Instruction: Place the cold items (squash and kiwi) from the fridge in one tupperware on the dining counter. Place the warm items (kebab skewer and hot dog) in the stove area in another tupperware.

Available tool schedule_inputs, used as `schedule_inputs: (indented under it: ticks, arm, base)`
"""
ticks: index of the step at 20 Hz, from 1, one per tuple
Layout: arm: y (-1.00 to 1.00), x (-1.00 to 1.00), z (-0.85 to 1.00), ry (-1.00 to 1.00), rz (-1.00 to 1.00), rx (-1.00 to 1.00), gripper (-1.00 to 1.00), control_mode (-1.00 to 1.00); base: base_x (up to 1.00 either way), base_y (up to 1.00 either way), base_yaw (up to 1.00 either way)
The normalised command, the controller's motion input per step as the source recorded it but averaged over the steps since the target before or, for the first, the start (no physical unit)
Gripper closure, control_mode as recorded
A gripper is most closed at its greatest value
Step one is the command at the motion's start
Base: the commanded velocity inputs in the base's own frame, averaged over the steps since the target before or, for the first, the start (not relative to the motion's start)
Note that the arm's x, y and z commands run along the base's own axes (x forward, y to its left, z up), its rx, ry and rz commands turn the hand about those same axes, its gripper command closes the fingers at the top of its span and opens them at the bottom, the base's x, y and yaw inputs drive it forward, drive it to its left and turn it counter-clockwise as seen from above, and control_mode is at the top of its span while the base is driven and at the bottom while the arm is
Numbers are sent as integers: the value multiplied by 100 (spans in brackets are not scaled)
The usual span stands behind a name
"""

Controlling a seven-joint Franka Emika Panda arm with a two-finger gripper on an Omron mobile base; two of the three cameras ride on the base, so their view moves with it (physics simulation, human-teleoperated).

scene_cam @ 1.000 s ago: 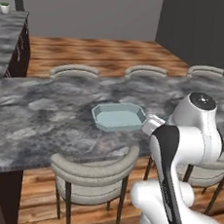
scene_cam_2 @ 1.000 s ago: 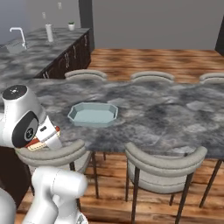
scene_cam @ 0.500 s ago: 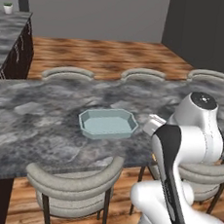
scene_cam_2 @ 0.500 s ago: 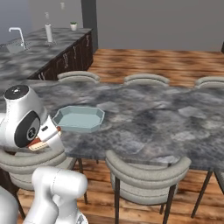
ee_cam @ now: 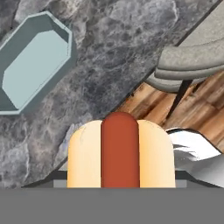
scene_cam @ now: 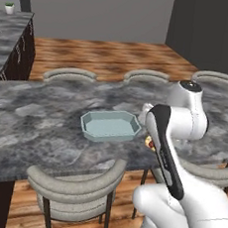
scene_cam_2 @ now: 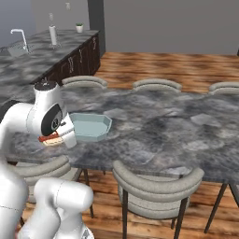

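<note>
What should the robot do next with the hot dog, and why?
Probably carry the hot dog over the tupperware. The fingers hold it near the counter edge, and the tupperware sits empty just ahead, off to one side.

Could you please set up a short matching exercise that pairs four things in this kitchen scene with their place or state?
Things:
1. hot dog
2. tupperware
3. potted plant
4. nearest chair

Places or states:
A. empty, resting on the dining counter
B. pushed in under the counter's near edge
C. held in the gripper
D. standing on the far kitchen counter

Pairs: 1-C, 2-A, 3-D, 4-B
</note>
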Motion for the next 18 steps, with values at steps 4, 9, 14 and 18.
schedule_inputs:
  ticks: [4,9,14,18]
  arm:
    - [47,100,-17,20,-26,0,100,-100]
    - [27,100,-27,21,-18,0,100,-100]
    - [0,100,-30,19,0,0,100,-100]
    - [0,98,-50,20,0,0,100,-100]
  base:
    - [0,0,0]
    - [0,0,0]
    - [0,0,0]
    - [0,0,0]
